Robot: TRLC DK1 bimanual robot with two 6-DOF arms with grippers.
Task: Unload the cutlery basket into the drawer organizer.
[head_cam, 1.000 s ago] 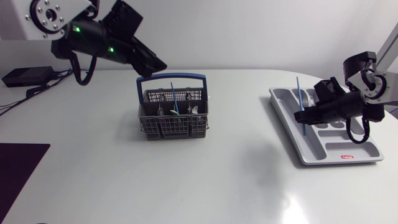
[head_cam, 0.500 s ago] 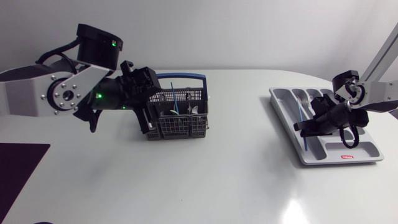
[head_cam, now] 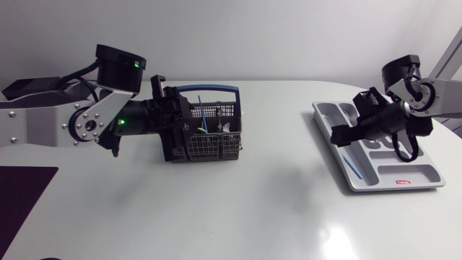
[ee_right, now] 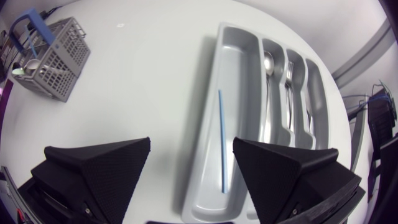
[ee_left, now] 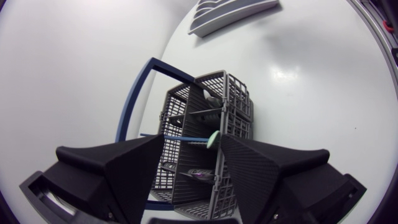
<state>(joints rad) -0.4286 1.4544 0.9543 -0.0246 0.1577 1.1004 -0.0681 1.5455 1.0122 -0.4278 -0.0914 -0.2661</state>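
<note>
The cutlery basket (head_cam: 204, 133) stands near the desk's (head_cam: 253, 209) back edge, and the drawer organizer (head_cam: 375, 155) lies by its right edge. The head view shows the left gripper (head_cam: 175, 121) at the basket's left side. Only the left wrist view shows its fingers spread wide and empty, with the basket just ahead and a stick with a pale green end (ee_left: 186, 138) inside. The right wrist view shows the right gripper (ee_right: 191, 149) wide open too, above a blue stick (ee_right: 221, 140) in the organizer's long slot. A spoon (ee_right: 268, 62) and a fork (ee_right: 289, 68) lie in the thin slots. A second ago the left gripper was high behind the basket, and the right gripper held the blue stick
</note>
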